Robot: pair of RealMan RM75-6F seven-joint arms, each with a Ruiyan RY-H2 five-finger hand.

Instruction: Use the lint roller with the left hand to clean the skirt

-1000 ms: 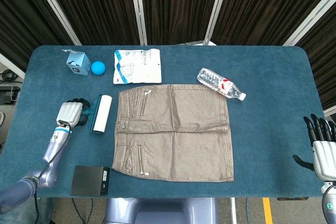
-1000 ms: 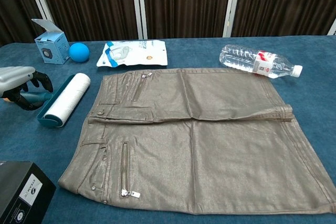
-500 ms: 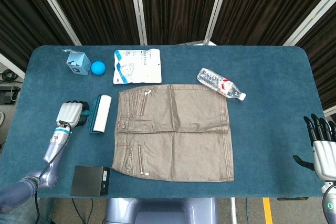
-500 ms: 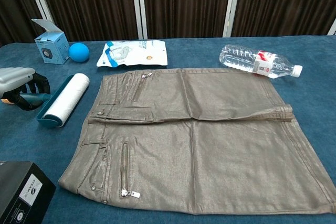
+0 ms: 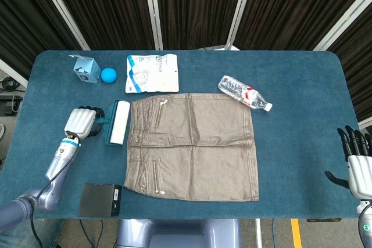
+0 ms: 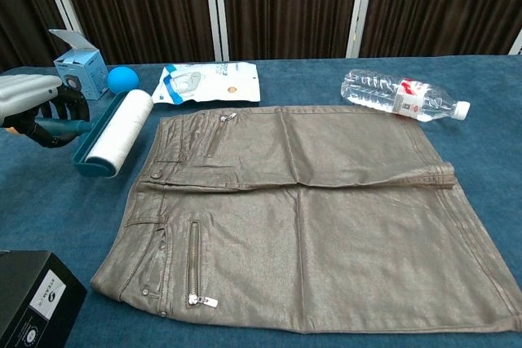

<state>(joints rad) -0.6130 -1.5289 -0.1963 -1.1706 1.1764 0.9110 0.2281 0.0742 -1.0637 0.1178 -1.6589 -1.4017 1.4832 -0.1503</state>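
Head view: left hand at the left side of the blue table, fingers wrapped around the teal handle of the lint roller. Roller's white drum sits just beside the skirt's waistband edge, roughly parallel to it; cannot tell whether it touches the fabric. Chest view shows the same left hand gripping the handle, lint roller looks tilted and lifted off the table, drum end toward the skirt.

Skirt lies flat mid-table, grey-brown, shiny, waistband to the left, zippers visible near the waistband, a horizontal crease across the middle.

Right hand at the far right edge of the table, well apart from the skirt, fingers spread and holding nothing; only in the head view.

Other stuff: white pouch with blue print behind the skirt, water bottle lying on its side near the skirt's far right corner, blue ball touching or just beside a small blue box at back left, black box at the front left edge.
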